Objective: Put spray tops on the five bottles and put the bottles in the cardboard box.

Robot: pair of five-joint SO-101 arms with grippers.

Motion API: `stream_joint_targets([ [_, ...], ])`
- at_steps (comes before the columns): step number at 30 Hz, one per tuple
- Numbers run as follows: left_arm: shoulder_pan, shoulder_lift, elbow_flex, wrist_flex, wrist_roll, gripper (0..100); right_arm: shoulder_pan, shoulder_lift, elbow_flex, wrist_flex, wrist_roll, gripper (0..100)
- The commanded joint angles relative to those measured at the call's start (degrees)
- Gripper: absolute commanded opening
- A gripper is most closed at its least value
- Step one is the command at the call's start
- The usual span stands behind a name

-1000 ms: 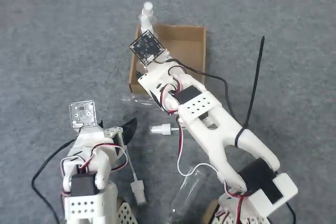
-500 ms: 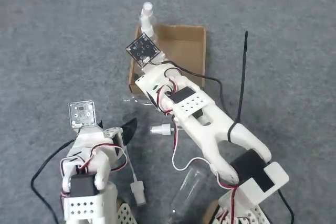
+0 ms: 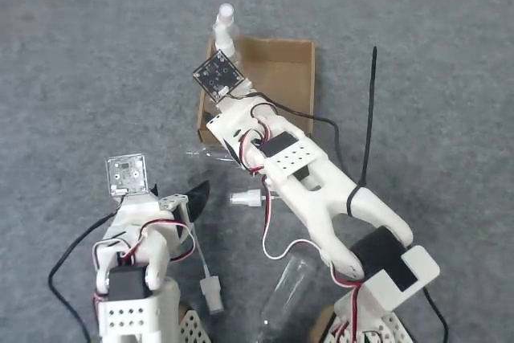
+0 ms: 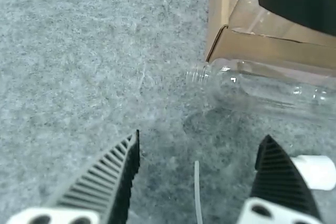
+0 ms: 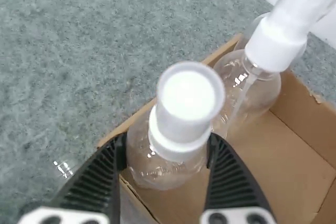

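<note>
My right gripper [image 5: 165, 145] is shut on a clear bottle [image 5: 157, 163] with a white spray top [image 5: 186, 108], held upright over the near left corner of the cardboard box [image 3: 281, 70]. A second capped bottle [image 5: 257, 72] stands in the box's far left corner [image 3: 225, 26]. Beside the box's near wall lies an uncapped bottle [image 4: 257, 87] on the carpet. My left gripper [image 4: 197, 161] hangs open just short of it, with nothing between its fingers. A loose spray top [image 3: 247, 198] lies next to it, its dip tube [image 4: 197, 192] pointing away from the fingers.
Another loose spray top [image 3: 210, 291] lies by the left arm's base. A clear uncapped bottle [image 3: 289, 299] lies near the right arm's base. The right arm [image 3: 305, 174] stretches over the middle of the grey carpet, and a black cable [image 3: 369, 118] arcs to its right.
The right arm has swung slightly left with the capped bottle, mostly in the first half second. The left arm has not moved.
</note>
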Motion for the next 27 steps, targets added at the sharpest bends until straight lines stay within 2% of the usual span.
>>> stream_joint_targets([
  [1,-0.35,-0.70,-0.75,0.18,-0.62,33,-0.75,-0.22,-2.11,-0.31,-0.70,1.8],
  [8,-0.35,-0.70,-0.75,0.18,-0.62,33,-0.75,-0.66,-0.62,-0.31,-0.70,9.5],
  [24,-0.35,-0.70,-0.75,0.18,-0.62,33,-0.84,-0.75,-0.53,-0.31,-0.62,10.6],
  [27,-0.35,-0.70,-0.75,0.18,-0.62,33,-0.75,-0.75,-0.26,-0.31,-0.62,15.8],
])
